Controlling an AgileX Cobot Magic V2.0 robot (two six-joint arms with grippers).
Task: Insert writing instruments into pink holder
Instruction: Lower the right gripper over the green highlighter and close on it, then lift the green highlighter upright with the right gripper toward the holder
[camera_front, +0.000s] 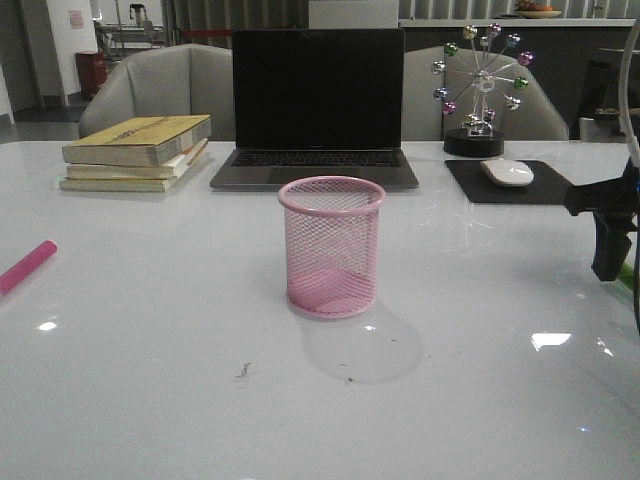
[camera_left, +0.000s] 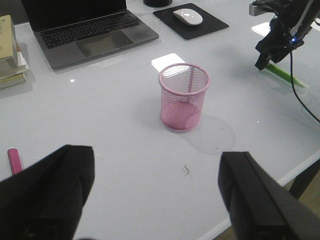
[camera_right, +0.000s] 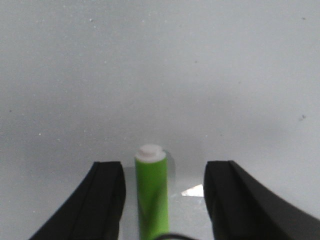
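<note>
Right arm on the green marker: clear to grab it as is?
Probably yes. The right gripper is open with the green marker lying on the table between its fingers, apart from both, and nothing else is near it.

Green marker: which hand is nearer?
Right. The right hand is open astride the green marker, which lies on the table between its fingers. The left hand is open across the table, beyond the holder.
</note>
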